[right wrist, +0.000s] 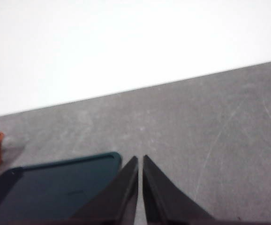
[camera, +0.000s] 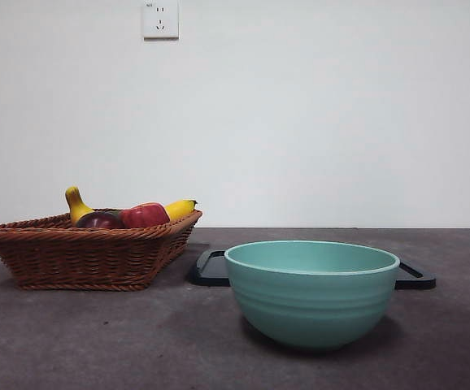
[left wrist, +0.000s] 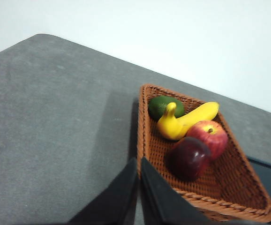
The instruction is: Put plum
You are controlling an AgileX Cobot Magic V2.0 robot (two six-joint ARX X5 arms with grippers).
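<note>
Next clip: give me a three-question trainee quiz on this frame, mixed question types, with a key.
1. True or false: the plum lies in the wicker basket.
2. Which fruit touches the plum? A) red apple B) banana C) avocado
3. Fill in: the teal bowl stands in front of a dark ____.

Key
1. True.
2. A.
3. Tray.

Note: the left claw and right claw are both shut, holding nothing.
</note>
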